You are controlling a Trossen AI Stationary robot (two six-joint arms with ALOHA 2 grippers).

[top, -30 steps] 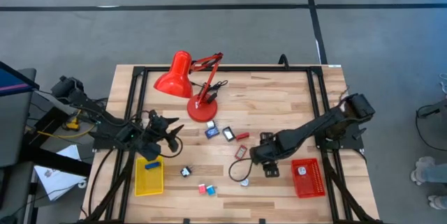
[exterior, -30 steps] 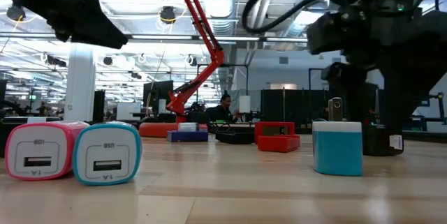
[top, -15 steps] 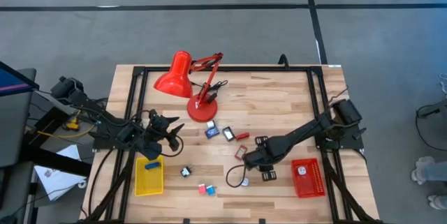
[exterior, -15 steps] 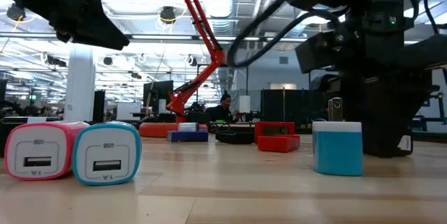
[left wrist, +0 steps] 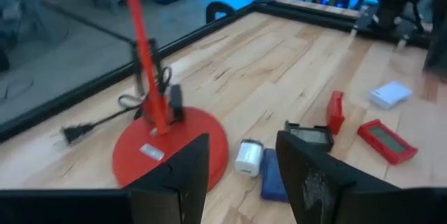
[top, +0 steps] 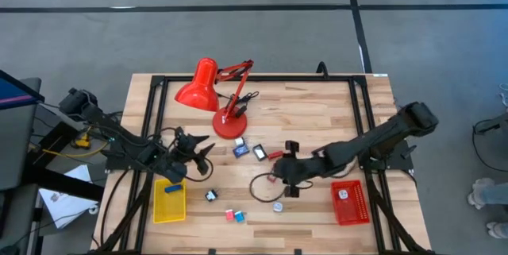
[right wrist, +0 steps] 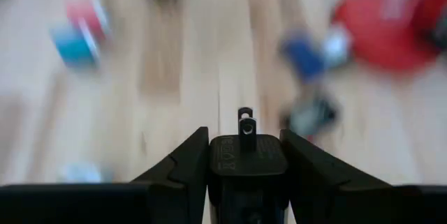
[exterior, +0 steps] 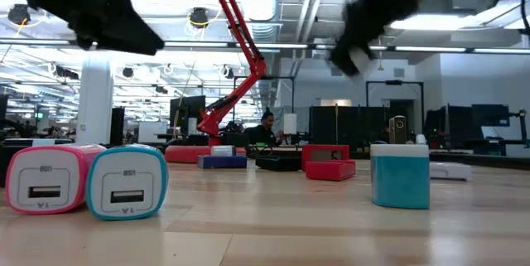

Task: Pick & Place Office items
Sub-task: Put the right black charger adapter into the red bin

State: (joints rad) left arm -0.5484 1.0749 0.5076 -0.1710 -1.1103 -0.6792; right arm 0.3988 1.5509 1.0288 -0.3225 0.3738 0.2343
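My right gripper (top: 282,166) is over the table's middle, shut on a small black block (right wrist: 247,158) with a prong on its front; a black cord (top: 257,191) trails from there in a loop. My left gripper (top: 200,150) is open and empty, above the table left of the red lamp's base (left wrist: 171,144). Small items lie ahead of it: a white and blue pair (left wrist: 260,165), a black one (left wrist: 309,135) and two red ones (left wrist: 380,140). A pink and a teal charger (exterior: 87,181) and a blue block (exterior: 400,175) stand near the front edge. My right gripper pinches the black block's two sides (right wrist: 218,160) between its two fingers, the prong end (right wrist: 244,122) pointing forward past the fingertips. The block is lifted clear of the table. The cord's loop hangs in the air to the left of it.
The red desk lamp (top: 214,96) stands at the far middle. A yellow tray (top: 169,203) with a blue item sits at the near left, a red tray (top: 351,205) with a white item at the near right. A small white round item (top: 278,206) lies near the cord.
My right gripper has gone toward the table's left edge and risen, carrying the black block; the cord's loop has moved left after it. My left gripper has shifted slightly toward the table's right.
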